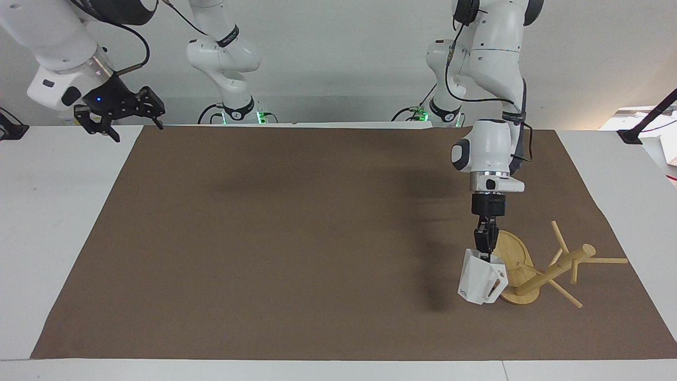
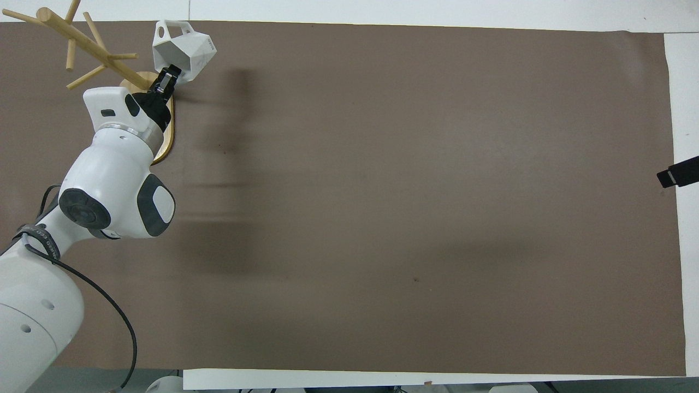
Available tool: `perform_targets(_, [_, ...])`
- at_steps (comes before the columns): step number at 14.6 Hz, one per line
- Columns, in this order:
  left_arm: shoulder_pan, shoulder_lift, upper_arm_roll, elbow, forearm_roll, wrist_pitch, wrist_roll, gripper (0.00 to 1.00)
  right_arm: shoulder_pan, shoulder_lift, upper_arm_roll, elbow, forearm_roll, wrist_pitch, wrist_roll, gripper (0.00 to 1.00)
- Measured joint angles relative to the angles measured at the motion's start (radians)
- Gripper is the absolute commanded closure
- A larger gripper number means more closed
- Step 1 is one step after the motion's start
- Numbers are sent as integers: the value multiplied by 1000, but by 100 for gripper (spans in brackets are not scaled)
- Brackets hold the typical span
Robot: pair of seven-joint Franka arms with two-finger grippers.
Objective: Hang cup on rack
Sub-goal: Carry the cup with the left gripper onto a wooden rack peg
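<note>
- The rack point(image 1: 534, 270) stands upright on the table point(image 1: 264, 254), at the left arm's end.
- The cup point(image 1: 480, 283) hangs from the left hand point(image 1: 484, 248), just beside the rack's base.
- The right hand point(image 1: 119, 114) hangs over the table's edge at the right arm's end.

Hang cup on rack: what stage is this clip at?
Done: the left gripper is shut on the cup by its rim and holds it over the rack base. In hand: bringing the cup to the pegs. Left: the handle is on no peg yet, and the rack stands upright, post vertical. The right gripper waits, open, over the table edge at its own end.
</note>
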Motion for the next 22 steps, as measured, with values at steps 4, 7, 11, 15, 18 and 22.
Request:
perform_targets(4, [1, 3, -2, -8, -30, 0, -14, 100, 17, -10, 3, 6, -40, -7, 74, 0])
perform_targets(7, [0, -13, -2, -33, -42, 4, -19, 100, 40, -5, 4, 0, -43, -11, 104, 0])
perform_targets(11, [12, -63, 0, -87, -48, 5, -19, 100, 36, -3, -1, 0, -43, -28, 105, 0])
perform_targets(15, [26, -97, 2, -133, -50, 5, -19, 100, 36, -3, -4, 0, -43, -29, 105, 0])
perform_targets(18, [71, -103, 2, -146, -50, -9, -19, 86, 37, -3, -4, 0, -43, -29, 105, 0])
perform_targets(22, [145, -111, 5, -132, -50, -132, -2, 0, 37, -3, -4, 0, -43, -29, 105, 0])
